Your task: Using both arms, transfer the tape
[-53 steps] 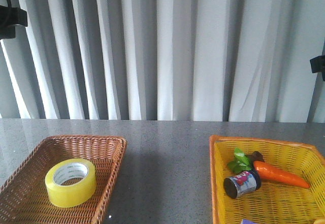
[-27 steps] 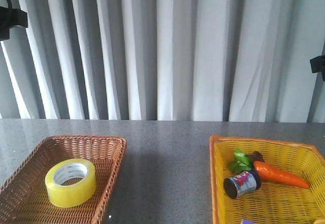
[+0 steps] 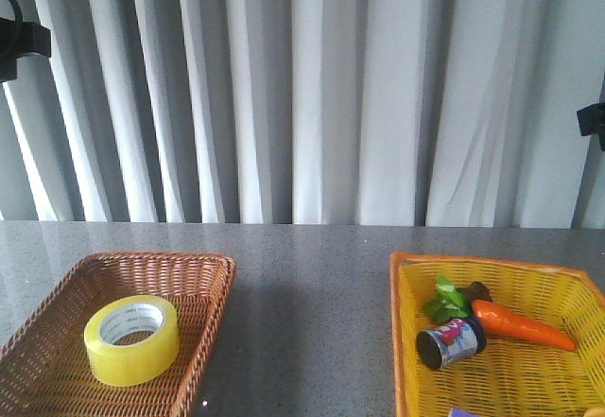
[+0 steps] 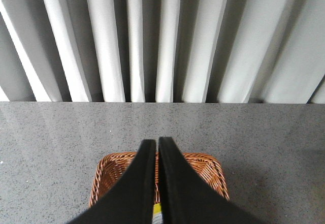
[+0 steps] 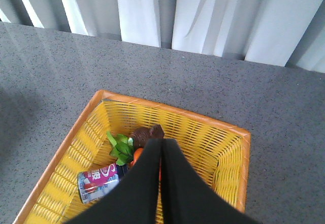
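Observation:
The tape point(image 3: 131, 339), a wide yellow roll with a white printed core, lies flat in the brown wicker basket point(image 3: 203, 275) at the front left. My left gripper point(image 4: 156, 141) is shut and empty, high above that basket point(image 4: 109, 168). A sliver of the tape point(image 4: 157, 210) shows between its fingers. My right gripper point(image 5: 162, 141) is shut and empty, high above the yellow basket point(image 5: 203, 127). Neither gripper shows in the front view, only black arm parts at the left edge point(image 3: 17, 43) and the right edge point(image 3: 594, 119).
The yellow basket point(image 3: 406, 275) at the front right holds a carrot point(image 3: 525, 327), a small can point(image 3: 451, 341) lying on its side, green leaves point(image 3: 446, 299) and a brown piece point(image 5: 147, 132). Grey tabletop point(image 3: 312, 322) lies between the baskets. White curtains hang behind.
The black arm part at the left edge of the front view has sunk very slightly. The tape and both baskets have not moved.

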`<move>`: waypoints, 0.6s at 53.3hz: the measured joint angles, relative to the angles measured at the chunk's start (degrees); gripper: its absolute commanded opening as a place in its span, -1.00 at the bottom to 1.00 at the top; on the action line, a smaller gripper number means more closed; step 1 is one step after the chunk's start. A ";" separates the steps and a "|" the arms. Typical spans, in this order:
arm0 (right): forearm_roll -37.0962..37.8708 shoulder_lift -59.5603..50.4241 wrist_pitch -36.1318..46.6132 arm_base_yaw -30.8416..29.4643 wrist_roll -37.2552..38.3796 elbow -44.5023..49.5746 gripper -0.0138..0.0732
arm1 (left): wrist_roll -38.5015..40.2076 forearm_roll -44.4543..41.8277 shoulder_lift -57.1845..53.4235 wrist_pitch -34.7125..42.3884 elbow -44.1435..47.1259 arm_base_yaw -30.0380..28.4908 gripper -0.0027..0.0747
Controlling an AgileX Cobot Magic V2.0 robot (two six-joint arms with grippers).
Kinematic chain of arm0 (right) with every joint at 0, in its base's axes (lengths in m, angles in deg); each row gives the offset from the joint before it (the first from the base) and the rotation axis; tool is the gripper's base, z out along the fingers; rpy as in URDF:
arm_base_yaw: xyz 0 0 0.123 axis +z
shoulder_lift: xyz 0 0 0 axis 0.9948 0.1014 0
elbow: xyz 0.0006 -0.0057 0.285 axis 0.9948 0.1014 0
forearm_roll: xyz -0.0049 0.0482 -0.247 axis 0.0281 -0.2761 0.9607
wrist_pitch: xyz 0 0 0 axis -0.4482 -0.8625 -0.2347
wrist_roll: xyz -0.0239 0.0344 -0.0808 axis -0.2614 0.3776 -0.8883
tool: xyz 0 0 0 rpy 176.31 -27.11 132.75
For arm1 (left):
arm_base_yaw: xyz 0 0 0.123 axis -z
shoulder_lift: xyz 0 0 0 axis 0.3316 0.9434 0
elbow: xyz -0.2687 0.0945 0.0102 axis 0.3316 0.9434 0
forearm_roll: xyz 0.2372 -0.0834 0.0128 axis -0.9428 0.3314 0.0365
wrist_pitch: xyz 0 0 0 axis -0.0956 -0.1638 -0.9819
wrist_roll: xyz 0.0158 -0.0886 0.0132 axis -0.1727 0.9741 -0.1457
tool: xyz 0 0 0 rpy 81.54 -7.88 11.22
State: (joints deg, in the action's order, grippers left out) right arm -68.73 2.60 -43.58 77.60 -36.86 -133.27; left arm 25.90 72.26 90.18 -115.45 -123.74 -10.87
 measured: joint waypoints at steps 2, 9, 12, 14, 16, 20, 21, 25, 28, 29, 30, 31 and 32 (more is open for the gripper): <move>0.00 0.00 0.00 0.00 0.00 0.00 -0.70 | 0.00 0.00 0.00 0.00 0.00 0.00 -0.95; 0.00 0.00 0.00 0.00 0.00 0.00 -0.70 | 0.00 0.00 0.00 0.00 0.00 0.00 -0.95; 0.00 0.00 0.00 0.00 0.00 0.00 -0.70 | 0.00 0.00 0.05 0.00 0.00 0.00 -0.95; 0.00 0.00 0.00 0.00 0.00 0.00 -0.70 | 0.00 0.00 -0.10 0.14 0.24 0.00 -0.95; 0.00 0.00 0.00 0.00 0.00 0.00 -0.70 | -0.06 0.00 -0.60 0.74 0.95 0.00 -0.95; 0.00 0.00 -0.05 0.00 0.00 0.00 -0.70 | -0.12 0.00 -3.34 3.74 5.27 0.00 -0.95; 0.00 0.00 -0.02 0.00 0.00 0.00 -0.70 | -0.12 0.00 -4.40 5.07 6.98 0.00 -0.95; 0.00 0.00 -0.02 0.00 0.00 0.00 -0.70 | -0.12 -0.05 -9.29 12.93 14.97 0.00 -0.95; 0.00 0.00 -0.02 0.00 0.00 0.00 -0.70 | -0.12 -0.05 -13.89 19.53 22.93 0.00 -0.95; 0.00 0.00 -0.02 0.00 0.00 0.00 -0.70 | -0.12 -0.05 -14.96 21.26 23.89 0.00 -0.95; 0.00 0.00 -0.02 0.00 0.00 0.00 -0.70 | -0.13 -0.05 -16.57 23.75 27.72 0.00 -0.95; 0.00 0.00 -0.02 0.00 0.00 0.00 -0.70 | -0.13 -0.05 -18.26 26.11 30.71 0.00 -0.95; 0.00 0.00 -0.02 0.00 0.00 0.00 -0.70 | -0.13 -0.05 -19.95 28.32 33.75 0.00 -0.95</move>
State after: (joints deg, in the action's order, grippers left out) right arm -68.73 2.60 -43.60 77.60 -36.86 -133.27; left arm 25.77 72.21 70.22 -87.13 -89.99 -10.87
